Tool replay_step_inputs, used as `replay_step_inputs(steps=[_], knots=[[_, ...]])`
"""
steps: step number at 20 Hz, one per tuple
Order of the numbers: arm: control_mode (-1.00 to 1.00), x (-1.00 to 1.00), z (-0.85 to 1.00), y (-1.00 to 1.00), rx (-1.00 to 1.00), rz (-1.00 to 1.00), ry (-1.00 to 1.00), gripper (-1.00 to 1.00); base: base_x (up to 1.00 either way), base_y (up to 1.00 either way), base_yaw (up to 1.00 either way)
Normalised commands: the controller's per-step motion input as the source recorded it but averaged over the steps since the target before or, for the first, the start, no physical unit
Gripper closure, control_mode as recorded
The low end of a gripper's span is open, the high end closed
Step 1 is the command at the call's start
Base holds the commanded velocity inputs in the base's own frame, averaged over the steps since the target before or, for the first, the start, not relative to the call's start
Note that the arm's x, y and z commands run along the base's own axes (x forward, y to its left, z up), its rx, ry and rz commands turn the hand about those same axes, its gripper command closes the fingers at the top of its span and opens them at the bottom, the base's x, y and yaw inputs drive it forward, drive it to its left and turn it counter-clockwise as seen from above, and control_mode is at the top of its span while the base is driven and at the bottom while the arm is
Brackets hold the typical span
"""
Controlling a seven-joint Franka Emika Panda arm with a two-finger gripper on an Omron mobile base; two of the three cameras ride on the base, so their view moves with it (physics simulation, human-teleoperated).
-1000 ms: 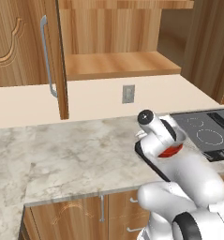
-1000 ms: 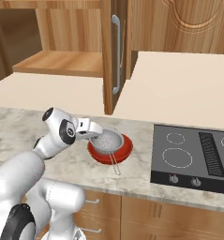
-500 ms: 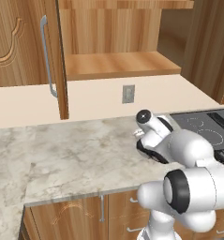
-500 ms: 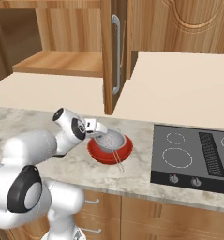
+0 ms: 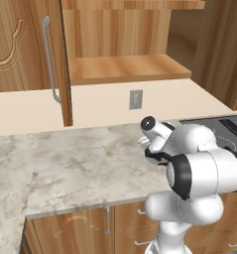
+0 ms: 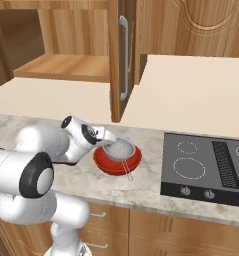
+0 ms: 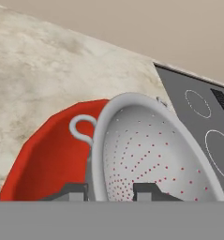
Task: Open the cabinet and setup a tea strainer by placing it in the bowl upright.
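On the marble counter (image 6: 51,127), just left of the black cooktop (image 6: 206,162), sits the red bowl (image 6: 107,160), and the tea strainer (image 6: 120,148) is held above it. From the right base view the strainer is a grey perforated cup whose rim stands higher than the bowl's rim, and a thin wire handle reaches from it over the near edge of the bowl toward the front of the counter. From the hand view the strainer (image 7: 151,150) is very close and is tilted, with its open mouth turned toward the camera; a small wire loop rises at its left side over the red inside of the bowl (image 7: 48,159). The gripper (image 7: 111,191) is at the strainer's rim: one dark finger tip (image 7: 148,190) is inside the cup and the other is outside it, so the jaws are closed on the strainer's wall. In the right base view the gripper (image 6: 109,137) comes to the strainer from the left, at the end of the white arm bent low over the counter. Above the counter the cabinet (image 6: 118,60) is open: its door with the long silver bar handle (image 6: 123,57) stands edge-on toward the robot, and a bare wooden shelf (image 6: 61,67) is visible inside. In the left base view the arm covers the bowl, and a wall outlet (image 5: 136,99) is on the beige wall under the cabinet shelf (image 5: 125,69).
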Motion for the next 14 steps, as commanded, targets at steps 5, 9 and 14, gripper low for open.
replay_step_inputs(steps=[5,9,14], knots=[[-1.00,0.21,-0.38,0.00,0.00,0.00,0.00,1.00,0.00,0.00,0.00],[-1.00,0.13,-0.42,0.00,0.00,0.00,0.00,1.00,0.00,0.00,0.00],[-1.00,0.03,-0.20,0.00,0.00,0.00,0.00,1.00,0.00,0.00,0.00]])
